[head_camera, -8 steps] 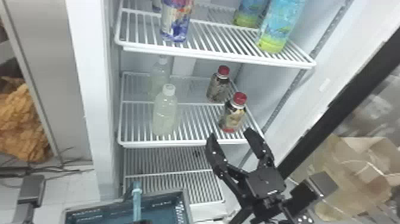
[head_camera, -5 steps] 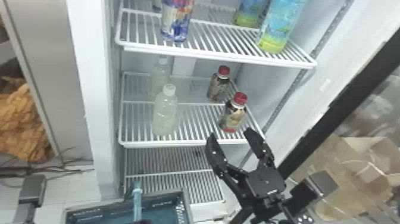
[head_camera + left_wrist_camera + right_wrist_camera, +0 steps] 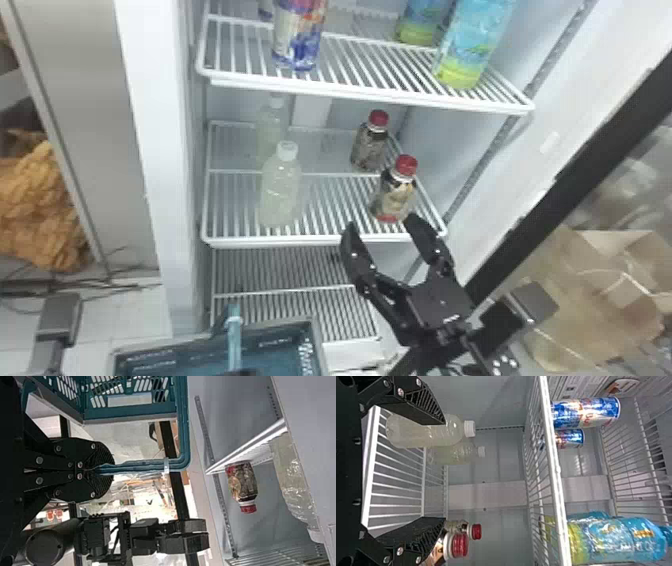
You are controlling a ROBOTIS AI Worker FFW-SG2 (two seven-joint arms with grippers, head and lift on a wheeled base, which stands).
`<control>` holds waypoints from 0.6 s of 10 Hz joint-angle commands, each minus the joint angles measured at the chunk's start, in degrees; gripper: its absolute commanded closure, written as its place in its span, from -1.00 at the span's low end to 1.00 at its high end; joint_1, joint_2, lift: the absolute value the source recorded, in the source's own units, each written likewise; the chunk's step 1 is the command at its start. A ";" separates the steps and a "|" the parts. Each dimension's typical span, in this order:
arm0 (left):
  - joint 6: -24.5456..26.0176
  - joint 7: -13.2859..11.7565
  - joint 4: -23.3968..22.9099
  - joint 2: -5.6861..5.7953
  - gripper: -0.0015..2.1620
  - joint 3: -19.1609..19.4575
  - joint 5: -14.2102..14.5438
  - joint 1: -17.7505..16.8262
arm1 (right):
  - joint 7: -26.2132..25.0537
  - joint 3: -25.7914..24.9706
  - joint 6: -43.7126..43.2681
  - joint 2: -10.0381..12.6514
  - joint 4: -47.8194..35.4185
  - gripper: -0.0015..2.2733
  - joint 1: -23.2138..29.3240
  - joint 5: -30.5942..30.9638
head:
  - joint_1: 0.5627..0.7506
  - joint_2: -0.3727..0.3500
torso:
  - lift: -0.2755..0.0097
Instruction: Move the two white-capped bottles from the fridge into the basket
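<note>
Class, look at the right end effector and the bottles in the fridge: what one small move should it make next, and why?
Probably a small shift toward the robot's left, to line the right end effector up with the front white-capped bottle. Its fingers are open and empty, but they point too far right, with the nearer red-capped bottle just beyond them.

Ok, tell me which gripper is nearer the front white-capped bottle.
Right. The right gripper is open in front of the shelf, to the right of the bottle; the left gripper is lower, shut on the handle of the basket.
</note>
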 commanded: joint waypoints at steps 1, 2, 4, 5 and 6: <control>0.00 0.00 0.00 0.00 0.07 -0.02 0.07 0.00 | 0.09 1.26 1.61 -0.73 1.33 -0.83 -2.18 -0.13 | 0.41 -0.84 | -0.89; 0.00 0.00 0.00 -0.09 0.07 0.09 0.07 0.00 | 0.79 2.06 3.86 -1.08 2.73 -0.83 -4.29 -0.13 | 0.41 -0.80 | -0.89; 0.00 0.00 0.00 0.00 0.07 0.32 0.07 0.00 | 2.02 2.98 6.11 -1.52 4.98 -0.86 -7.24 0.44 | 0.41 -0.70 | -0.89; 0.00 0.00 0.00 0.00 0.07 0.32 0.18 0.14 | 2.11 3.78 7.38 -1.87 5.55 -0.89 -8.65 1.02 | 0.41 -0.68 | -0.89; 0.00 0.00 0.00 -0.09 0.07 0.32 0.18 0.00 | 2.20 4.81 7.38 -2.22 6.95 -0.93 -10.47 1.24 | 0.41 -0.64 | -0.89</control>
